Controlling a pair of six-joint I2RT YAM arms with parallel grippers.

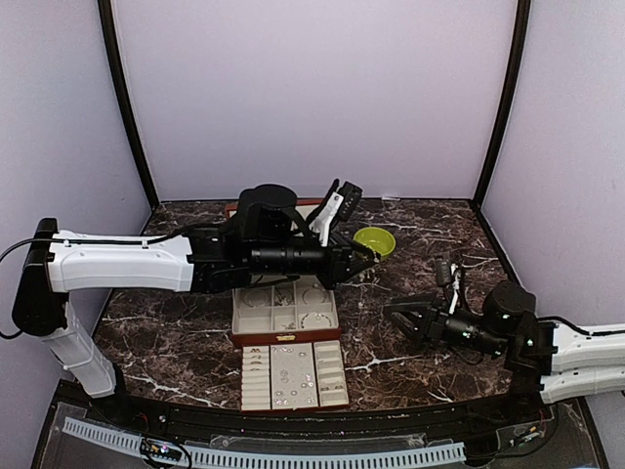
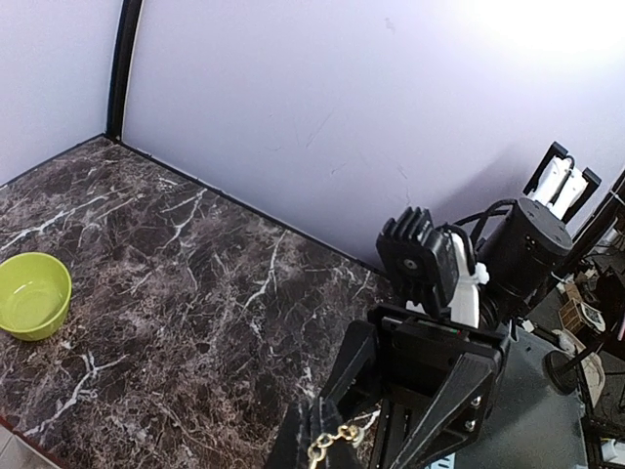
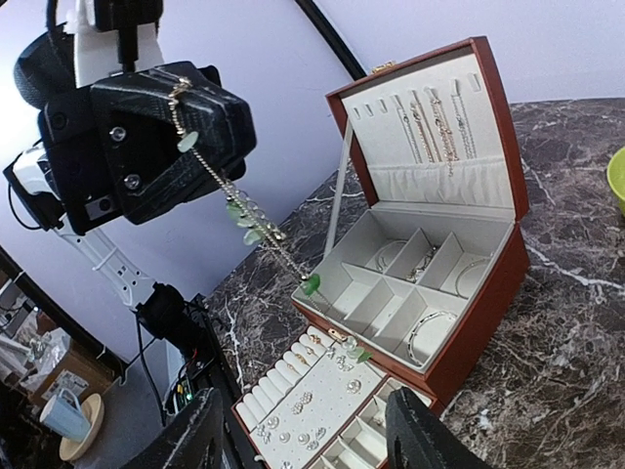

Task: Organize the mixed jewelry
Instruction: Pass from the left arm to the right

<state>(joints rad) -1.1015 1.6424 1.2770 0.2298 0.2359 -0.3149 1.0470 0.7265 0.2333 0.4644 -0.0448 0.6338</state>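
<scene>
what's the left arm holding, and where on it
A gold chain with green beads, pinched near one end in the left gripper; the rest dangles.

The left arm point(image 1: 117, 262) and the right arm point(image 1: 586, 350) both have smooth white shells on the long links, round black joints and thin black cables, and the left gripper point(image 1: 367, 257) is a black angular block with small silver screws point(image 3: 118, 133).

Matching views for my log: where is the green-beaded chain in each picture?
Top external: too small to make out.
Left wrist: beaded chain, bottom edge, near centre.
Right wrist: upper left, dangling diagonally toward the open box.
Shared landmark: the left gripper holding it.
</scene>
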